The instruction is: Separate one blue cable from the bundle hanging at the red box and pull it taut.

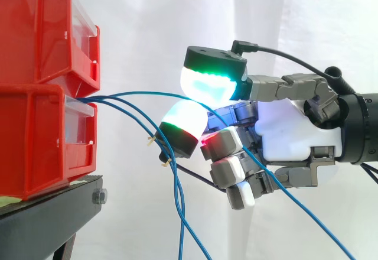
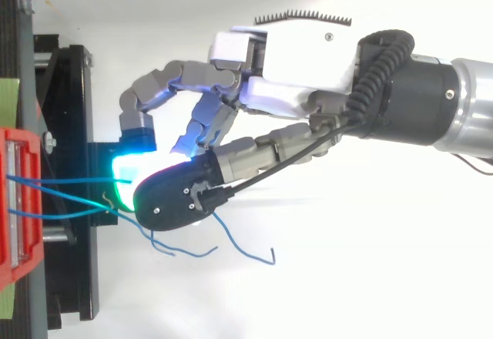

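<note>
Three thin blue cables come out of the lower red bin [image 1: 35, 142] at the left. One blue cable [image 1: 147, 94] arcs right and passes between two glowing fingertips [image 1: 207, 83] of my hand [image 1: 289, 133], then slopes down past the palm to the lower right. The fingers curl round it and the pads pinch it. The other blue cables [image 1: 179, 213] hang down below the fingertips, with small pale ties on them. In the top view the hand [image 2: 300, 69] reaches left, and the cables [image 2: 62, 179] run from the bin [image 2: 15, 262] to the pads.
A second red bin [image 1: 41, 29] is stacked on the lower one. Both rest on a black stand [image 1: 53, 213] at the left. A white curtain hangs behind. Loose blue cable ends [image 2: 254, 256] lie curled below the hand in the top view.
</note>
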Controlling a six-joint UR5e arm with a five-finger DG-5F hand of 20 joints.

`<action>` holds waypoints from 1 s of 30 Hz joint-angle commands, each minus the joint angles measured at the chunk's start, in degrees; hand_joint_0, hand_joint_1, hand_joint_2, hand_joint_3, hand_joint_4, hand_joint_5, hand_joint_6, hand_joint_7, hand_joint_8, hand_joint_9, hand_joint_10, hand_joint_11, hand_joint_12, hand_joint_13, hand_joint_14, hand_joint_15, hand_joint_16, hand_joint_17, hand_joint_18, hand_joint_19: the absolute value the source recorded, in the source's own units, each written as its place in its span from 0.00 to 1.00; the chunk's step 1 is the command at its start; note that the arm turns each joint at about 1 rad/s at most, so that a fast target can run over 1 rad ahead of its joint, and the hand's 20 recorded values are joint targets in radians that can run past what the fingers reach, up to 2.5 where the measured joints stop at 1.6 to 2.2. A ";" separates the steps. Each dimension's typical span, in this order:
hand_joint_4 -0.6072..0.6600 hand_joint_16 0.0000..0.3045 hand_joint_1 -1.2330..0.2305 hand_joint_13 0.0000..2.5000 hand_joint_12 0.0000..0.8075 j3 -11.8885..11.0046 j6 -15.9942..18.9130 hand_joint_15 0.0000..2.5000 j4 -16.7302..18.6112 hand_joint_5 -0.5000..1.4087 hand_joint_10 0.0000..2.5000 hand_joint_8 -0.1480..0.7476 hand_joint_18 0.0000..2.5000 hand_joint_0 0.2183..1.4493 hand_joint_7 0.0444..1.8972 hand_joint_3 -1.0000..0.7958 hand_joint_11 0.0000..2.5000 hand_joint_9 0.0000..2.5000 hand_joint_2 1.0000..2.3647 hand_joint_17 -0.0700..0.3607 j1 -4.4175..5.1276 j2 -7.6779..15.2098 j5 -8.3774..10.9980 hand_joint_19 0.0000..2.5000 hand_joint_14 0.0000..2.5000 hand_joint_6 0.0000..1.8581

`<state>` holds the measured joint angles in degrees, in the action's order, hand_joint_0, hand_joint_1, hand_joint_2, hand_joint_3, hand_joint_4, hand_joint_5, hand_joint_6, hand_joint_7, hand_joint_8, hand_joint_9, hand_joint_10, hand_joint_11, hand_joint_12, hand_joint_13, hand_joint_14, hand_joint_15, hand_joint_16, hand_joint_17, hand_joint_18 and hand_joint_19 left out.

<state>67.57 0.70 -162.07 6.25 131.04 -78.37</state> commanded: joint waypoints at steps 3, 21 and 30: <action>0.53 0.19 0.32 0.47 0.55 0.02 0.00 0.27 0.00 0.17 0.01 0.58 0.45 0.33 0.58 0.55 0.41 0.46 0.01 0.47 0.08 0.00 -0.12 0.25 0.01 0.45; 0.52 0.15 0.31 0.60 0.44 0.02 0.09 0.68 0.00 0.17 0.03 0.52 0.44 0.35 0.57 0.52 0.69 0.51 0.02 0.41 0.17 0.00 -0.12 0.28 0.06 0.45; 0.53 0.15 0.31 0.47 0.45 0.02 0.35 0.60 0.00 0.17 0.51 0.50 0.52 0.36 0.57 0.51 0.64 0.43 0.02 0.40 0.17 0.00 0.06 0.47 0.72 0.45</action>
<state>67.59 1.01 -162.07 6.37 131.06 -78.43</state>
